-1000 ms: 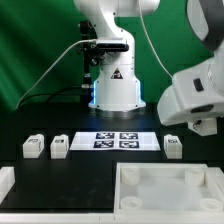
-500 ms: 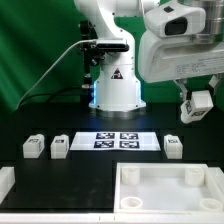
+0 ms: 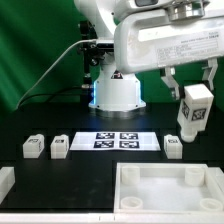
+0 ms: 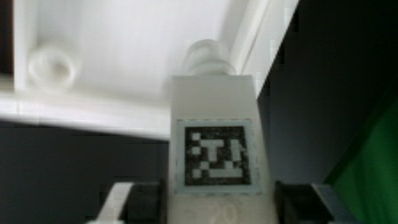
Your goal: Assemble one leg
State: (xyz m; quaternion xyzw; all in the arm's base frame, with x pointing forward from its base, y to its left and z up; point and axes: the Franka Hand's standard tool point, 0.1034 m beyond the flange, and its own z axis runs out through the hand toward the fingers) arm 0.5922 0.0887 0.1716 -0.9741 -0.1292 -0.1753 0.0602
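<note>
On the exterior view's left I see a first loose leg [image 3: 33,147] and a second loose leg [image 3: 59,146] side by side on the dark tabletop [image 3: 90,168]. The marker board [image 3: 121,140] lies in the middle, and a third loose leg [image 3: 173,146] stands just right of it. Above that one the leg [image 3: 194,110] hangs clear of the tabletop. The fingers [image 4: 125,205] are clamped on its sides, and its tag faces my wrist camera. The white panel [image 3: 165,187] lies nearest, towards the right.
</note>
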